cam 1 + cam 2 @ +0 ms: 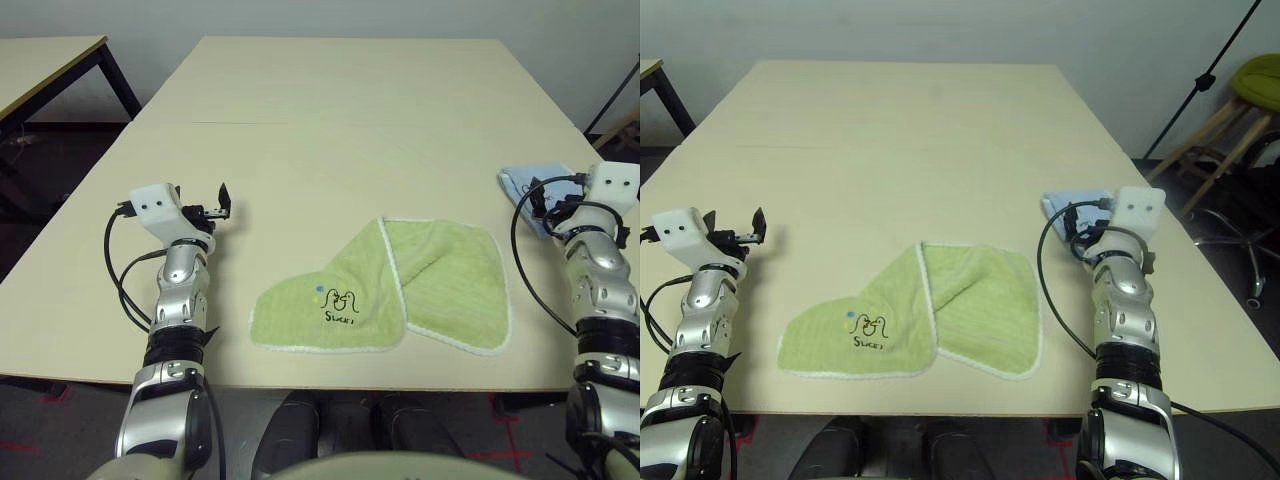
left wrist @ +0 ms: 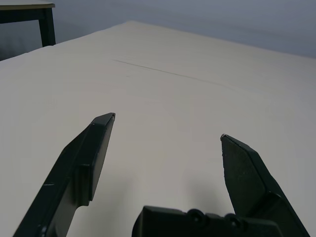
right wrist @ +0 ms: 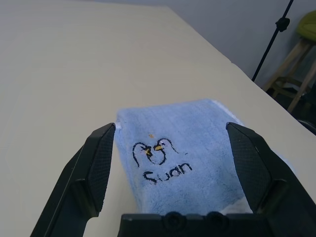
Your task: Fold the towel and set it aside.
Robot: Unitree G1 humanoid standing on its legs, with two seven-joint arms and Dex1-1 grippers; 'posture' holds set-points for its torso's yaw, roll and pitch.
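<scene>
The light green towel [image 1: 385,290] lies loosely folded near the table's front edge, its dark logo with blue and yellow dots facing up on the left flap and white edging crossing its middle. My left gripper [image 1: 222,203] hovers open to the left of the towel, apart from it, with bare tabletop between its fingers [image 2: 94,153]. My right gripper [image 1: 1072,225] stands open at the right, over the small light blue cloth [image 3: 182,158], nothing held between its fingers [image 3: 98,163].
The light blue folded cloth [image 1: 1070,208] sits near the table's right edge. A seam [image 1: 300,125] runs across the tabletop farther back. Another table [image 1: 50,60] stands at the far left; a stool [image 1: 1240,110] and a black stand [image 1: 1210,80] at the right.
</scene>
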